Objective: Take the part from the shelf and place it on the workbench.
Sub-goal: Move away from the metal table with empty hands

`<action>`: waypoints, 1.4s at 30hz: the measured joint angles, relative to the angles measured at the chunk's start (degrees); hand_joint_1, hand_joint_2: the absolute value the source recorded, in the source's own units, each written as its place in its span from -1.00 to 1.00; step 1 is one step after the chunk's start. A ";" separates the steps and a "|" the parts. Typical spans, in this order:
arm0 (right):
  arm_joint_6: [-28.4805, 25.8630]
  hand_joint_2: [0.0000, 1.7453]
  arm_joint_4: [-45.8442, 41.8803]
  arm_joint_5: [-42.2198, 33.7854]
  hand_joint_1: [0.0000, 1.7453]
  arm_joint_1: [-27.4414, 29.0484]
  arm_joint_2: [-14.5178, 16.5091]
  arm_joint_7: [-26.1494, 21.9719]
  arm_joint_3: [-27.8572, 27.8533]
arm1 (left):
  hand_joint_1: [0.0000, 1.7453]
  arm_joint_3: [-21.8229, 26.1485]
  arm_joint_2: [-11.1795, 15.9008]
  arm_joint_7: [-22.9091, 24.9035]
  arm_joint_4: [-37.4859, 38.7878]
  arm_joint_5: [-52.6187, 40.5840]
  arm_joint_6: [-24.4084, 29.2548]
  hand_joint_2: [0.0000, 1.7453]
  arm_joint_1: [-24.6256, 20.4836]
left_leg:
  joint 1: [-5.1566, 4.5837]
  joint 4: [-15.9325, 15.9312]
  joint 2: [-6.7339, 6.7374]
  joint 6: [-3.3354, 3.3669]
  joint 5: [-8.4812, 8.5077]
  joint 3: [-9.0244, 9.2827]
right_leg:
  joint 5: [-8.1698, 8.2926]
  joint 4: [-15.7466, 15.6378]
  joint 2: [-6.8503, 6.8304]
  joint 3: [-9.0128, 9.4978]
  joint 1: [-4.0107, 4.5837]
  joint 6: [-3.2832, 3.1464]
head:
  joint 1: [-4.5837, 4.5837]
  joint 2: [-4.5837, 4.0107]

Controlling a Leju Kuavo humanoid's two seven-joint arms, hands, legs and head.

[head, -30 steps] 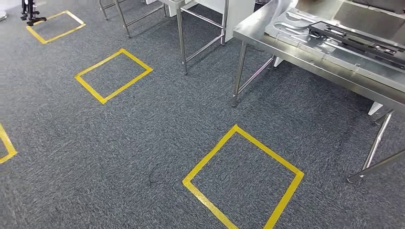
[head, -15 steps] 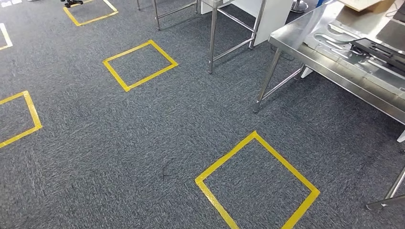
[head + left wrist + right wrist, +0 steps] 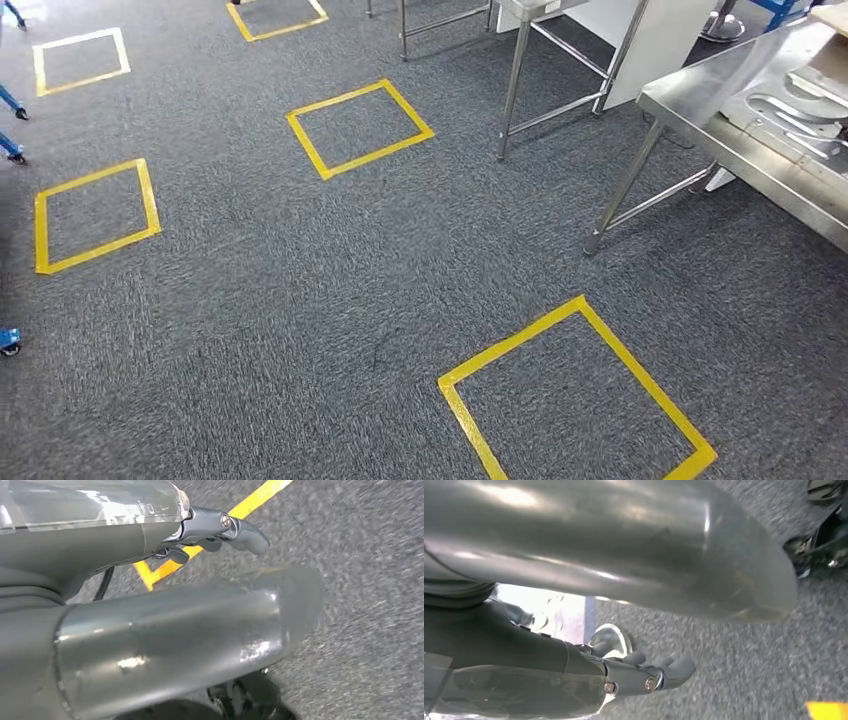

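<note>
My left hand [image 3: 220, 530] and right hand [image 3: 644, 675] hang loosely curled, empty; the bench [image 3: 745, 140] holds stiff, likely heavy metal stampings, best gripped by the edges.

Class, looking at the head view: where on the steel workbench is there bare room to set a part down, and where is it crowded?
The workbench is bare along its near edge and left corner. Further in, a pressed metal panel crowds the surface up to the picture's right edge.

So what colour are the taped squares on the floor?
Yellow tape squares on grey carpet, clearest in the head view.
</note>
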 joint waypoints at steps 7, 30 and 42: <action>-0.01 -1.00 0.02 0.25 -1.00 0.25 -0.81 0.17 0.00 | -1.00 0.00 -0.03 0.01 0.00 0.01 0.05 -1.00 -0.12 | 0.84 4.68 5.31 -1.27 -0.76 -1.83 | -0.76 -0.05 -5.46 0.80 0.26 0.06 | -0.02 0.00; -0.28 -1.00 -0.03 0.71 -1.00 0.08 -0.02 0.34 -0.02 | -1.00 0.02 -0.13 0.01 0.00 0.02 0.17 -1.00 -0.07 | 0.50 -1.34 -0.54 -0.46 0.84 0.74 | -0.60 0.87 0.51 -0.01 -0.15 0.37 | -0.01 0.00; -0.15 -1.00 -0.02 0.72 -1.00 -0.04 -1.07 0.33 -0.02 | -1.00 0.02 -0.17 -0.01 0.00 0.01 0.17 -1.00 -0.34 | -0.31 -3.33 7.36 0.58 1.74 2.00 | -2.04 0.74 -8.00 1.57 0.82 0.97 | -0.01 0.00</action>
